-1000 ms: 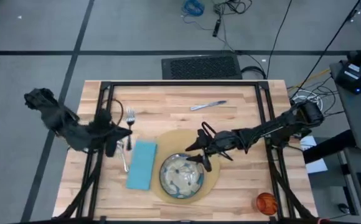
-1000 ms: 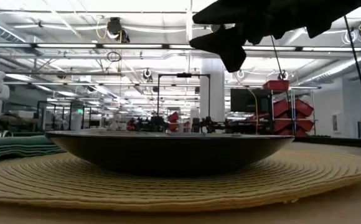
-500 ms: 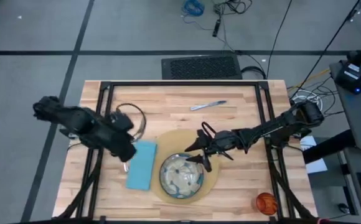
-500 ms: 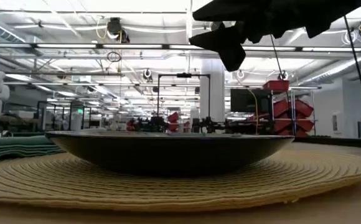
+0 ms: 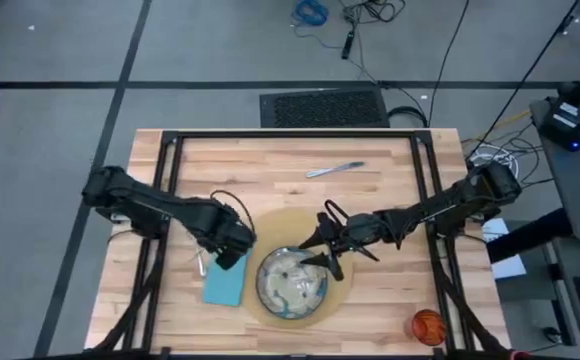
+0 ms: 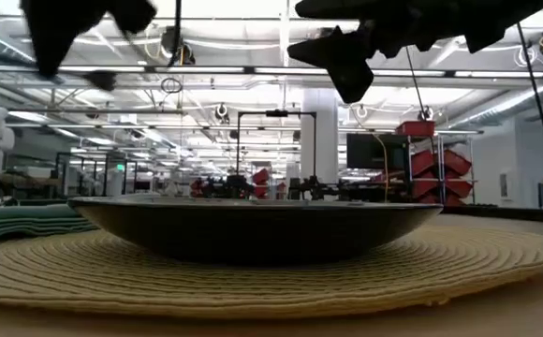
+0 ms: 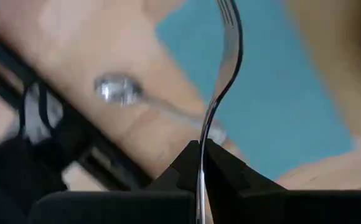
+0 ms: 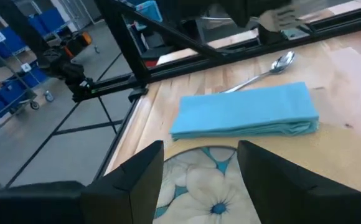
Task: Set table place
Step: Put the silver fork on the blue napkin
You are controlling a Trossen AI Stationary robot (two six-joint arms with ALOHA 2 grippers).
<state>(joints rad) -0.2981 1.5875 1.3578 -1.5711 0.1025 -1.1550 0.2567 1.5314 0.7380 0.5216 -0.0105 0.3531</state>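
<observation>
Over the teal napkin [image 5: 226, 278], my left end effector [image 7: 200, 155] pinches the fork [image 7: 225, 68] by its handle, ready to lay it there — the right end effector [image 8: 199, 163] hovers spread wide above the dish [image 5: 292, 283], waiting.

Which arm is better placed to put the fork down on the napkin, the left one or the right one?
Left. Its claw is shut on the fork and hangs over the napkin. The right claw is open and empty, above the dish.
</observation>
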